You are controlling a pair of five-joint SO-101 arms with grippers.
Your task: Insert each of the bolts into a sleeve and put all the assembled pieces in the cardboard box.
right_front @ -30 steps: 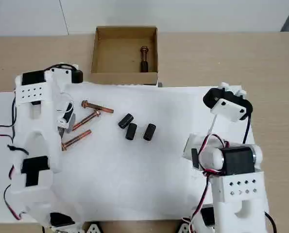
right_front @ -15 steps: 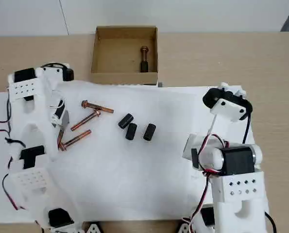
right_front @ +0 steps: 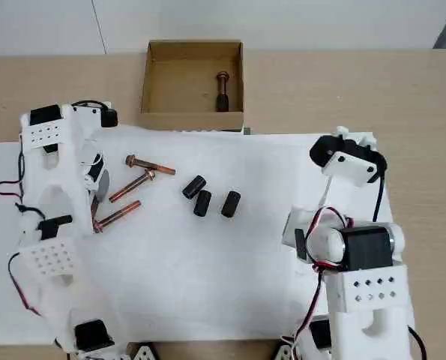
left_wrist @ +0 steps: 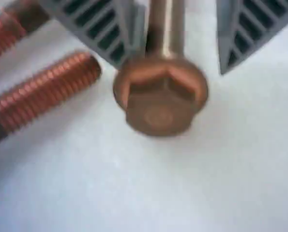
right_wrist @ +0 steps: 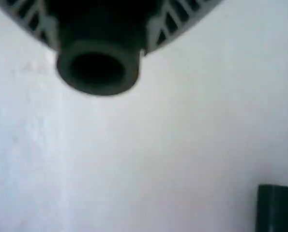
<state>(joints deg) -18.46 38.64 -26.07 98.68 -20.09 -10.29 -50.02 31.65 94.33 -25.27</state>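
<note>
Wooden table (right_front: pixel 320 82), near part mostly under a white sheet (right_front: pixel 208 270). Just beyond the sheet's far edge, left of centre, a box (right_front: pixel 179 84) straight on the wood. On the sheet's left, three bolts (right_front: pixel 150 165) lying close together. Just right of these, near the middle, three black sleeves (right_front: pixel 202 203) in a cluster.

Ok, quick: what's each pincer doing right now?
Left pincer: open, straddling a bolt.
Right pincer: closed, holding a black sleeve.
</note>
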